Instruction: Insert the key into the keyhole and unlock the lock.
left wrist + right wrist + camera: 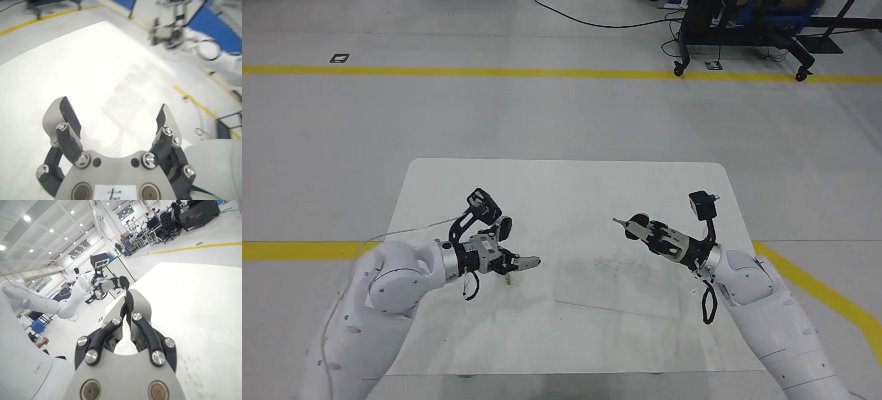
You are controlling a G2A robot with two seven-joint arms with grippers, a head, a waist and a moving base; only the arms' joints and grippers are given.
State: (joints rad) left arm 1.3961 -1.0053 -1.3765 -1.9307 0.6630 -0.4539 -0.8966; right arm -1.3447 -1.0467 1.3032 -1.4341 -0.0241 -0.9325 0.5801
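Right claw [129,297] is pinched shut on what looks like the key [125,292], held tip-forward for insertion; left claw [113,103] gapes empty over the table [572,190].

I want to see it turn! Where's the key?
The key pokes from the shut right tool, held over the table's right half in the top view.

Your table [572,190] top is smooth and white with a soft sheen. Toward its 9 o'clock, the left gripper [113,102] shows brushed grey metal, black ribbed pads [69,113] and shiny screws. Toward 2 o'clock, the right gripper [127,293] looks the same, with matt black links.
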